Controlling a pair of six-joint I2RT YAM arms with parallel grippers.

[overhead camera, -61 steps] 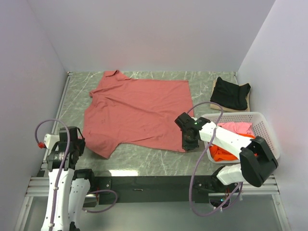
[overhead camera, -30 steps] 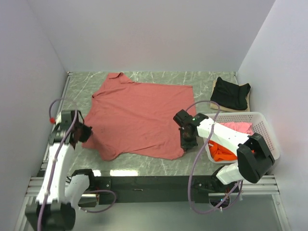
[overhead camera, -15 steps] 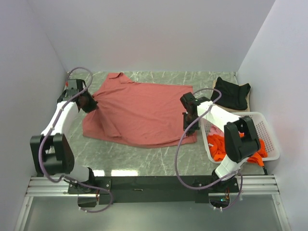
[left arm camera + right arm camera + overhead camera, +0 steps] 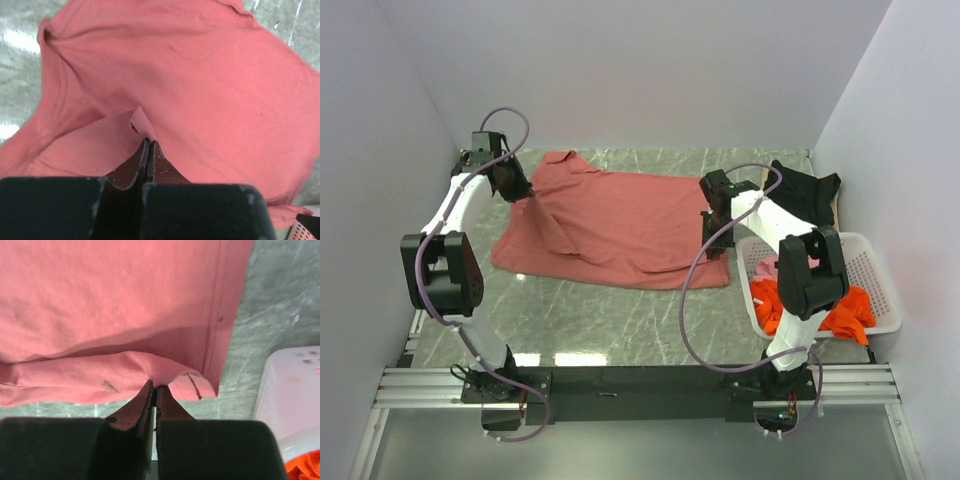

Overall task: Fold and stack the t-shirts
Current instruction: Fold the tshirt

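The left gripper [image 4: 148, 142] is pinched tight on a peak of the brick-red t-shirt [image 4: 620, 215], near the sleeve on that side. The right gripper [image 4: 154, 386] is likewise clamped on a fold of the hem at the opposite corner. Between them, the near edge of the shirt is lifted and doubled over the cloth below. The rest lies spread on the marble table [image 4: 620, 320], with its collar towards the far left.

By this showing, the first fold of the red shirt is under way but not laid down. It will probably need further folds before it can be stacked.

The black t-shirt [image 4: 800, 195] sits at the far right corner in a compact bundle. It looks folded, though the overhead view is too small to be sure how neatly. The orange t-shirt [image 4: 840, 310] and pink t-shirt [image 4: 765, 270] lie crumpled in the white basket [image 4: 882, 290], untouched. So roughly one of the four shirts seems finished, with one in hand and two to come.
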